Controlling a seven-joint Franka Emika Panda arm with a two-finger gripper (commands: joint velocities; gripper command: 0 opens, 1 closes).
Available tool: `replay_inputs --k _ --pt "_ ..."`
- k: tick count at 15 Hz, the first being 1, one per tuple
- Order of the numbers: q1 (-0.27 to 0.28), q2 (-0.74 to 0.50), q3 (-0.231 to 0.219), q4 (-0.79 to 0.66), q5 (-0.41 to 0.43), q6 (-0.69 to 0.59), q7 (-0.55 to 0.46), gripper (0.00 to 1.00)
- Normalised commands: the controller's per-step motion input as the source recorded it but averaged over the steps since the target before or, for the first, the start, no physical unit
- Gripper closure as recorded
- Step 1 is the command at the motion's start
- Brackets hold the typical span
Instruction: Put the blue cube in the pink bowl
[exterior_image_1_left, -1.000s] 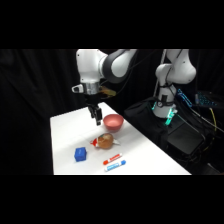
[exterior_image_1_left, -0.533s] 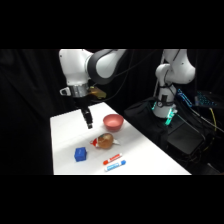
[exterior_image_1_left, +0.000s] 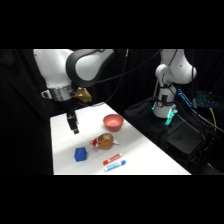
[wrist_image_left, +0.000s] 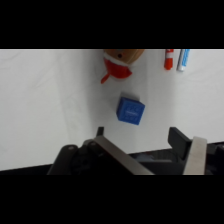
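Since the earlier frames I've swung the arm from beside the pink bowl (exterior_image_1_left: 113, 121) toward the blue cube (exterior_image_1_left: 80, 154), which sits on the white table (exterior_image_1_left: 145, 150) near the front-left edge, just beside the brown-tan object (exterior_image_1_left: 104, 141). Gripper (wrist_image_left: 142, 137) hangs above it, fingers apart, holding nothing. Approach step. Next: centre over cube, descend, close. Markers (exterior_image_1_left: 114, 163) lie nearby; no writing legible.
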Motion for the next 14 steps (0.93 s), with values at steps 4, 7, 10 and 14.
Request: replay_inputs --k 4,7,10,14 --pt "0.031 0.35 -0.026 0.62 0.014 -0.18 0.20 0.00" --pt "0.059 0.32 -0.006 0.42 0.067 -0.03 0.22 0.00" --pt "0.067 0.26 -0.005 0.26 0.075 0.07 0.19 0.00" --pt "0.060 0.20 -0.020 0.15 0.077 0.15 0.17 0.00"
